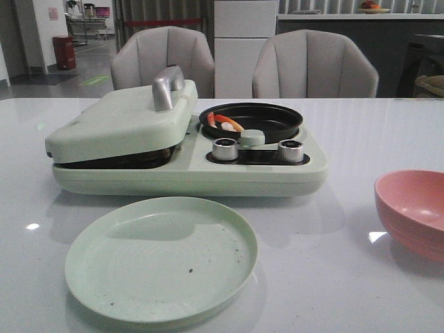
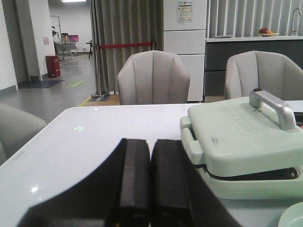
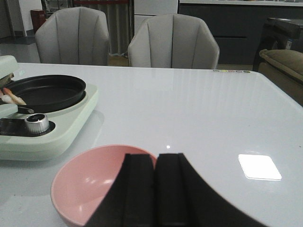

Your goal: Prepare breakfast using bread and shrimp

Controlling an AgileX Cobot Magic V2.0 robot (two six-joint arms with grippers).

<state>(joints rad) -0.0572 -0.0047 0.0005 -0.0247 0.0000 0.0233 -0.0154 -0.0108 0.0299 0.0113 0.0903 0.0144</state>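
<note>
Front view. Nearest the camera, a pale green plate (image 1: 161, 257), round, bare but for a few dark specks, flat on the white bench (image 1: 347, 277). Low at the right edge, a pink bowl (image 1: 413, 210), partly cut off by the frame, well apart from the plate. Behind the plate, a mint-green breakfast maker (image 1: 191, 166): on its left half a hinged lid (image 1: 121, 121) with a silver handle (image 1: 166, 84), lowered but with a dark gap showing beneath its front edge; on its right half a round black pan (image 1: 260, 119), with two silver knobs (image 1: 225, 149) in front of it. The shrimp (image 1: 225, 123), orange-red and white, lying in the pan at its left side. No bread visible; whether any sits under the lid, impossible to tell. Two grey chairs (image 1: 314, 64) beyond the bench.

Left wrist view. Closest, the left gripper (image 2: 151, 182), its black fingers (image 2: 135, 179) pressed together, clenched, nothing between them, touching nothing. Poised over bare bench, with the lowered lid and its handle off to one side and a sliver of the plate's rim at the frame corner.

Right wrist view. Closest, the right gripper (image 3: 156, 187), fingers (image 3: 139, 189) likewise clenched tight, holding nothing. Directly beyond the fingertips, the pink bowl, empty; contact with it not clear. Farther off, the black pan and one knob, with the shrimp lying at the pan's left edge.
</note>
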